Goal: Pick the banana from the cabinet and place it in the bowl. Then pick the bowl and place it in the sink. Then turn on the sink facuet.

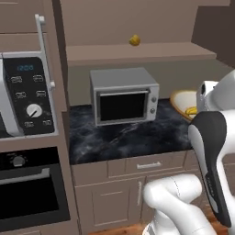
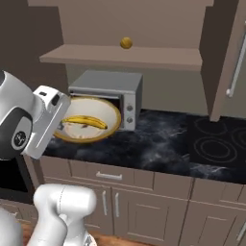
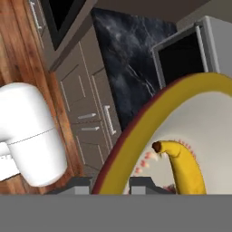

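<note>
The bowl [image 2: 102, 135], cream inside with a tan-orange rim, hangs tilted above the dark counter in front of the microwave. My gripper [image 3: 110, 185] is shut on its rim, one fingertip on each side of the wall. The banana [image 2: 86, 122] lies inside the bowl, and in the hand view the banana [image 3: 186, 167] shows close up against the bowl's [image 3: 136, 131] inner wall. From the left base view the bowl [image 1: 180, 100] and banana [image 1: 191, 110] peek out at the right, beside my hand. The cabinet [image 1: 137, 53] shelf runs overhead. The sink and the sink facuet are out of view.
A round yellow-brown fruit [image 2: 126, 43] sits on the cabinet shelf [image 2: 120, 56]. A grey microwave [image 1: 124, 94] stands on the black marble counter [image 1: 124, 137]. An oven column [image 1: 27, 92] rises at the left, and a cooktop [image 2: 216, 141] lies to the right.
</note>
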